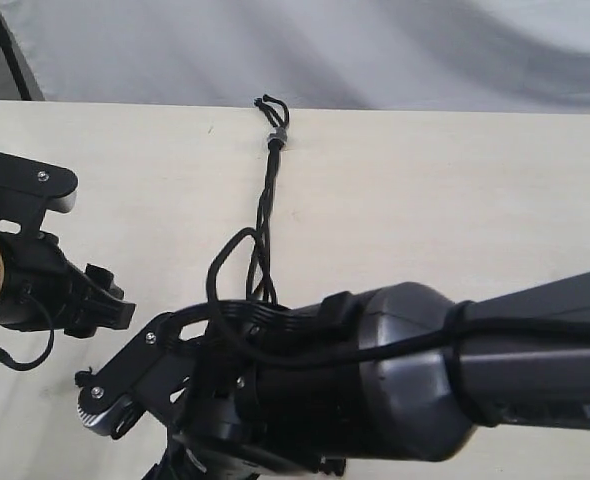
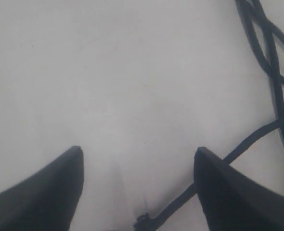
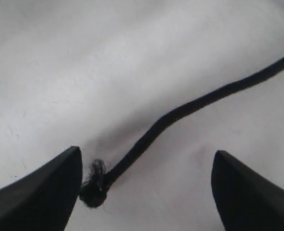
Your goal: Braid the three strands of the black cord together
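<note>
Wide-spread and empty, the right pincer [image 3: 147, 151] hangs low over the pale, smooth counter [image 3: 60, 72], with the fuzzy knotted tip [image 3: 94, 185] of one matte woven strand [image 3: 180, 113] just beside one finger [image 3: 45, 192]. Across from it the left pincer [image 2: 138, 148] gapes just as wide and holds nothing, another strand end [image 2: 143, 221] lying on the counter between its fingers while loosely crossed strands [image 2: 272, 57] lie off to one side. Beyond them the black cord [image 1: 268, 200] starts at a grey-banded knot [image 1: 276, 138] near the counter's far edge and runs toward the near edge, where the right arm's bulky dark housing [image 1: 405, 370] hides its lower ends.
</note>
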Robot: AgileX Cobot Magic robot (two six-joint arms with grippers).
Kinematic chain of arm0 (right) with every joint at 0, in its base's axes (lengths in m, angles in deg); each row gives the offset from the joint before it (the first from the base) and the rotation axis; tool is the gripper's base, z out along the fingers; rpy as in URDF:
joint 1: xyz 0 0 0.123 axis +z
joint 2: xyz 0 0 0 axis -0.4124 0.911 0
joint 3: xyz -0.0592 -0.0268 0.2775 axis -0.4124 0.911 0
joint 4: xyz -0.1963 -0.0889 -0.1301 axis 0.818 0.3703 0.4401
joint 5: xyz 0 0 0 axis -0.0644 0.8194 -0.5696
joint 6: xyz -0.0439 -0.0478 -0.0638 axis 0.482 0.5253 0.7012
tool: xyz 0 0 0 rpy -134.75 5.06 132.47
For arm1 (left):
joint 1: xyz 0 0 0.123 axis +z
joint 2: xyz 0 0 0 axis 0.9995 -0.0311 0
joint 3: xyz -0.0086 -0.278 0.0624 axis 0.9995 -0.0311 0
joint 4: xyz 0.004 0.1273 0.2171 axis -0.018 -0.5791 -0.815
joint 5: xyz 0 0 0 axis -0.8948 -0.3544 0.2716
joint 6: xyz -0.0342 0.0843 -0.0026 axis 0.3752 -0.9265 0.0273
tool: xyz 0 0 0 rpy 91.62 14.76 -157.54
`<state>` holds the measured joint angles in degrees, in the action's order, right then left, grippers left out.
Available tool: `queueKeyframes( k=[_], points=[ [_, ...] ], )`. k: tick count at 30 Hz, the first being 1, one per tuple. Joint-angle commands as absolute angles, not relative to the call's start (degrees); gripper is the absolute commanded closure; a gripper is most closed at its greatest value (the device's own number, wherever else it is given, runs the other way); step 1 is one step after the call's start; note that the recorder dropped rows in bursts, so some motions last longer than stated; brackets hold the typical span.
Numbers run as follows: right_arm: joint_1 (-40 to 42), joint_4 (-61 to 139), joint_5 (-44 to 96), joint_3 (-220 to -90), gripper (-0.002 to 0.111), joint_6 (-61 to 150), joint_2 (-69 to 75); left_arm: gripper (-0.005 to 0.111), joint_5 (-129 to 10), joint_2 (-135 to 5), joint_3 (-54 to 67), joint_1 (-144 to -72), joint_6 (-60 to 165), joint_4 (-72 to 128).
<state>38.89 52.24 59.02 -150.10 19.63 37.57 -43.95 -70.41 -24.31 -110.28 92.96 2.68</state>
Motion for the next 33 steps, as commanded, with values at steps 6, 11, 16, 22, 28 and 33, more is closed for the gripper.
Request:
queueKeyframes(
  k=[6,11,16,22,28,33],
  points=[
    [39.14,52.08,58.36,-150.44,0.075,19.53,41.11,0.045,-44.16,-69.88,-24.7,-110.07,93.7,2.6],
    [39.14,58.32,65.81,-151.5,0.109,19.46,39.66,0.045,-44.16,-69.88,-24.7,-110.07,93.7,2.6],
    [39.03,75.7,77.5,-153.65,0.109,13.31,36.18,0.045,-44.16,-69.88,-24.7,-110.07,93.7,2.6],
    [33.86,84.58,78.21,-153.5,0.109,11.15,36.78,0.045,-44.46,-69.88,-24.7,-110.07,93.71,2.6],
    [25.55,83.7,71.62,-151.52,0.109,10.9,40.88,0.045,-44.46,-69.88,-24.7,-110.07,93.71,2.6],
    [23.69,82.29,71.54,-151.52,0.109,10.9,43.82,0.045,-44.46,-69.88,-24.7,-110.07,93.71,2.6]
  ],
)
